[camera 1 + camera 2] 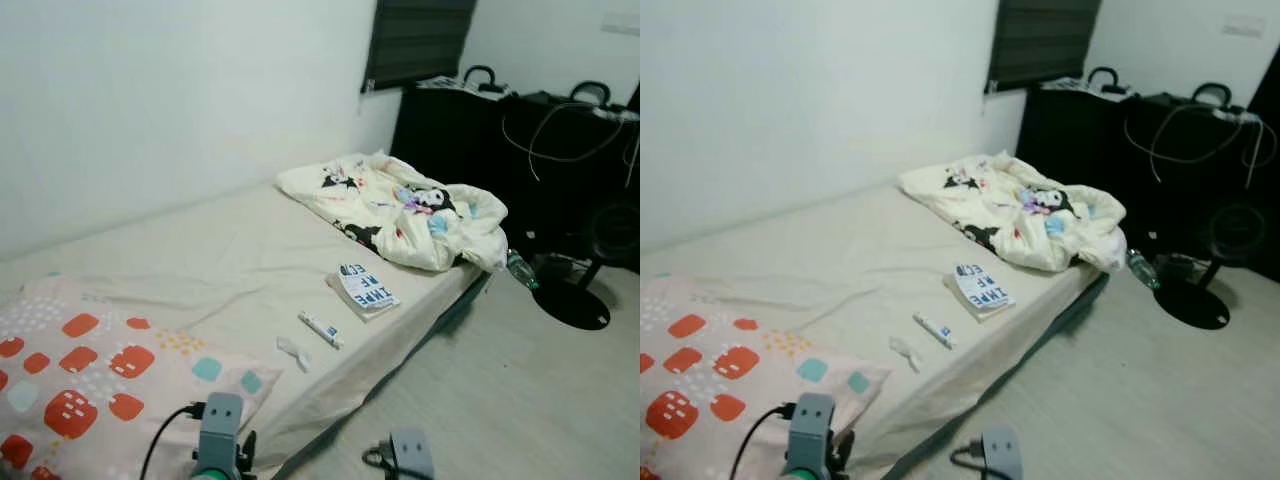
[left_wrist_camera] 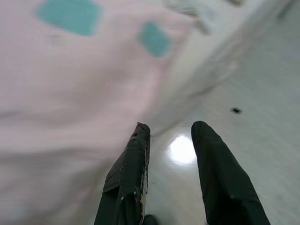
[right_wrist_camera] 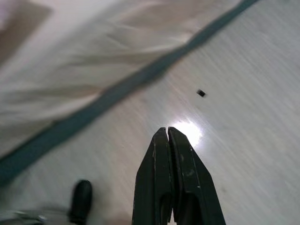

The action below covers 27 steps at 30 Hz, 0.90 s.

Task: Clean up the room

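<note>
Even, soft indoor light; the head views are slightly hazy. Both wrist views are blurred, each with a bright glare spot on the floor [image 3: 243, 140]. The corner by the blind [image 1: 415, 40] is dark.

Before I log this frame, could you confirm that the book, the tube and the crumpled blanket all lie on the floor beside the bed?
Not quite: the book, tube and crumpled blanket lie on the bed, not the floor, as the left eye view shows.
</note>
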Motion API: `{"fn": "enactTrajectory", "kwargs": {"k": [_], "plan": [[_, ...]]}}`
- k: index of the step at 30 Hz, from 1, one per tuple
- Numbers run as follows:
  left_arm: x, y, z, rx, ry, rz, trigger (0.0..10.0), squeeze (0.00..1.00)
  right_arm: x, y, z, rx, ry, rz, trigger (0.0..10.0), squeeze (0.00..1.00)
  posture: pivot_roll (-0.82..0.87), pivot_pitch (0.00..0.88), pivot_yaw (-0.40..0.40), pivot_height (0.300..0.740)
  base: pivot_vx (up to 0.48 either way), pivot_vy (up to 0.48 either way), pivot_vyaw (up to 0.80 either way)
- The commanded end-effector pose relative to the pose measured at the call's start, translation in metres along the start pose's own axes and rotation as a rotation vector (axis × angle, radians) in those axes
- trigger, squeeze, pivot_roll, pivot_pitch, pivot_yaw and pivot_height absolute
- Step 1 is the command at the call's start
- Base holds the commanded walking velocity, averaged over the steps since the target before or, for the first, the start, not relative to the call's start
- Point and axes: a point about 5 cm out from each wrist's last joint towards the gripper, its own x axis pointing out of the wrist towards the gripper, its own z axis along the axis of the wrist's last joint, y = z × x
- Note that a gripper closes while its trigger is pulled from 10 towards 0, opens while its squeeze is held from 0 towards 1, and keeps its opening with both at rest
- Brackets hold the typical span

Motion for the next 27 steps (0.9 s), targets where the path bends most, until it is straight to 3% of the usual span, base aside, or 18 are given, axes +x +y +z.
{"fn": "enactTrajectory", "kwargs": {"k": [1,27], "plan": [[-0.0022,-0.0008,-0.0075,0.0,0.03,-0.001,10.0,0.0,-0.0037,-0.0011,-0.0113,0.009,0.036,-0.006,10.0,0.0,0.03,0.021,0.052,0.74,0.259,0.0,0.0],[-0.0039,0.0089,-0.0088,-0.011,0.027,0.029,10.0,0.0,-0.0031,0.0018,-0.0108,-0.004,0.041,0.007,10.0,0.0,0.04,0.015,0.043,0.74,0.24,0.0,0.0]]}}
